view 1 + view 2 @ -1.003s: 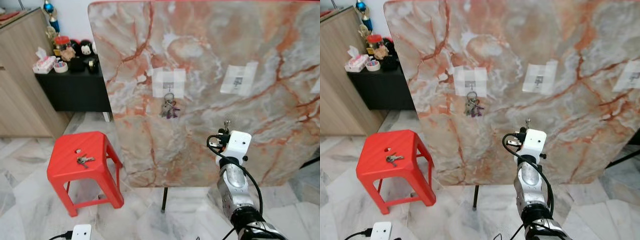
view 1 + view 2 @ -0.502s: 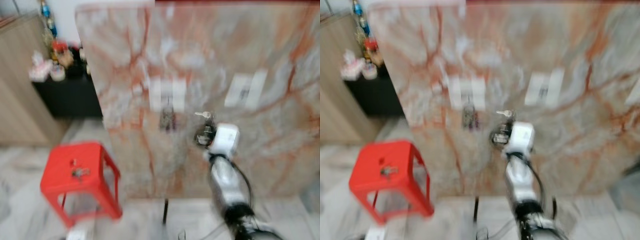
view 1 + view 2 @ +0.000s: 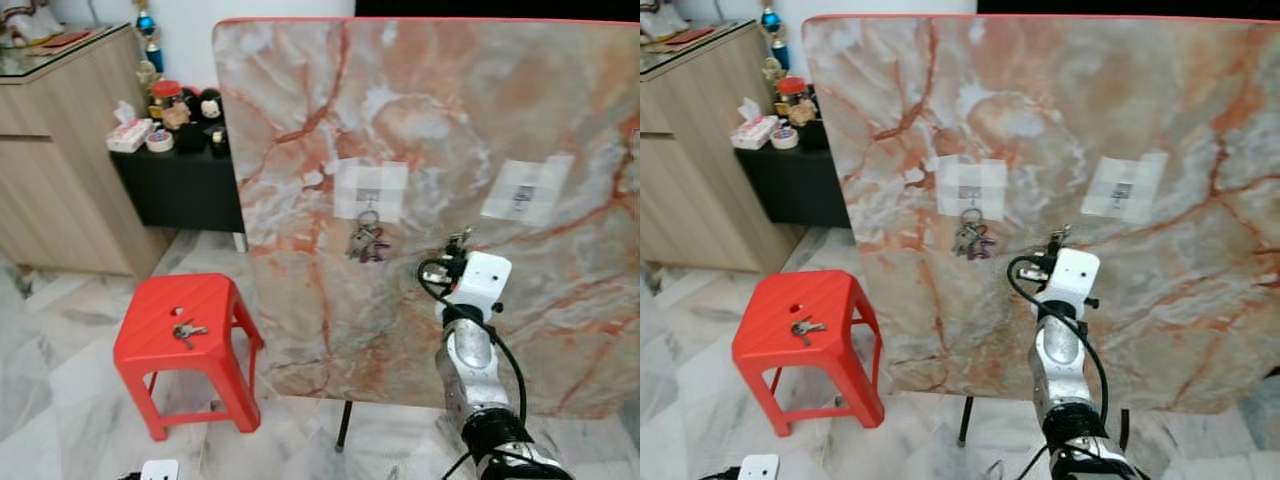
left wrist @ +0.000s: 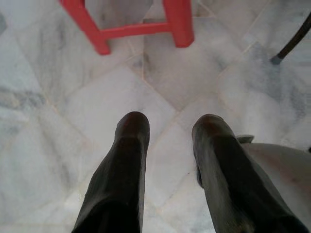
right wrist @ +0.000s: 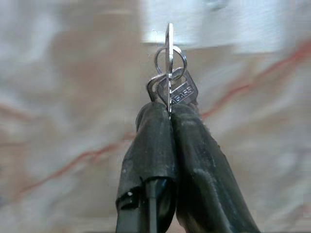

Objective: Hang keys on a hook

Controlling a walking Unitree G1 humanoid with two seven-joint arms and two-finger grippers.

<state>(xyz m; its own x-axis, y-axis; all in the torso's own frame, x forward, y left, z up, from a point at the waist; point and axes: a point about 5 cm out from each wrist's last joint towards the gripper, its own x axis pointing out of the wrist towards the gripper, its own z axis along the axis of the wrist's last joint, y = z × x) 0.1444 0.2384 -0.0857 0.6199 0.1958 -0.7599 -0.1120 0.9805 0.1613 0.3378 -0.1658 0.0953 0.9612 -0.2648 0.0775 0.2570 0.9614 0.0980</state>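
Right gripper (image 5: 167, 114) is raised in front of the marble board (image 3: 440, 120), its two black fingers (image 5: 150, 145) pressed together on a small bunch of keys (image 5: 171, 85). Keys stick up past the fingertips: a split ring on top w/ a couple of flat blades fanned below it, one stamped w/ lettering. In the head views the bunch (image 3: 458, 240) sits just in front of the board, below & between two taped white patches.

Left patch (image 3: 370, 190) has a hook w/ another key set (image 3: 364, 242) already hanging from it. Right patch (image 3: 527, 188) has a small dark mark at its middle, prob. a hook, too small to tell for sure. A third key set (image 3: 186, 331) lies on the red stool (image 3: 185, 320), left of the board, well apart from the arm.

Left gripper (image 4: 167, 141) hangs idle over the floor, fingers spread w/ a clear gap.

Handling, as I judge it: keys are light, stiff metal, smooth & a bit slippery, not fragile. The blades pivot freely on the ring, so the bunch can swing or twist if jolted. Current hold looks sensible, i.e. pinch on the flat blades low down, ring left free above the tips so it can slip over a hook. Gripping the ring itself would block the opening. Firm pinch needed since thin flat metal can slide out sideways
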